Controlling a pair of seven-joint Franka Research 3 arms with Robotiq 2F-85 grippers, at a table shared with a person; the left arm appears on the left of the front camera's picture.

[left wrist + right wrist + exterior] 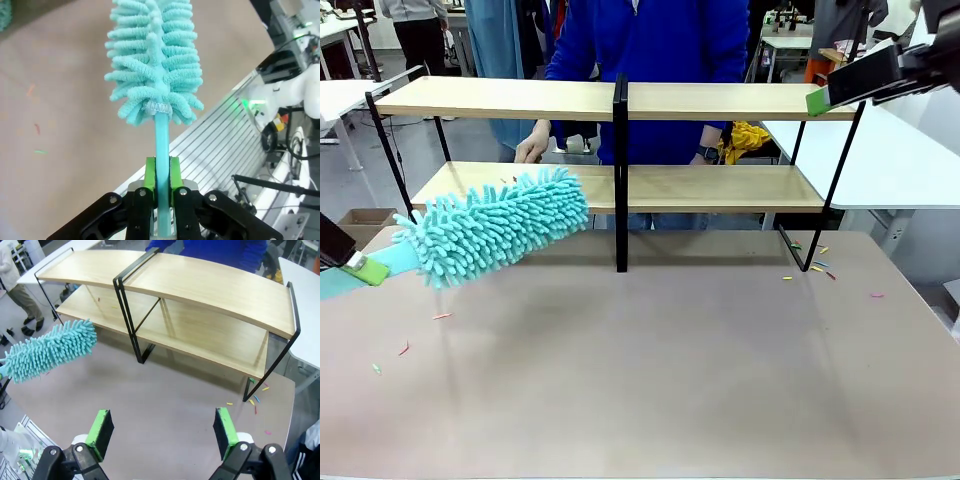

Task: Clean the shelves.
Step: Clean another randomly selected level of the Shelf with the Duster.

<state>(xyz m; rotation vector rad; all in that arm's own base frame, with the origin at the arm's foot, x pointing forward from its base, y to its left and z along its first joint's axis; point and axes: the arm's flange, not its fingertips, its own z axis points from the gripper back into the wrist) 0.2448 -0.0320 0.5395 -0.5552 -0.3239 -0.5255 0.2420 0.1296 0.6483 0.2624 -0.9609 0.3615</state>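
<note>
Nearest, the left end effector (160, 192) has its green pads pinched tight on the thin teal stem of a fluffy teal microfibre duster (495, 235). It grips partway up the stem, so the whole brush head reaches clear ahead of the fingers. The head hangs above the beige table (670, 400), with its tip near the front edge of the lower board, left of the central post. I cannot tell whether it touches the board, but the angle looks suited to sweeping along it.

Small coloured scraps (810, 265) lie on the table by the rack's right foot, with a few more at the left near the duster; these are likely swept-off debris. The right end effector (162, 427) is spread wide with nothing between its pads. It is held high by the rack's right end, probably to stay out of the way.

The wide two-tier light-wood shelves on a thin black metal frame (720, 185) stand across the table's far half. Behind them a person in a blue top holds a hand (532, 148) by the lower board, perhaps steadying it.
</note>
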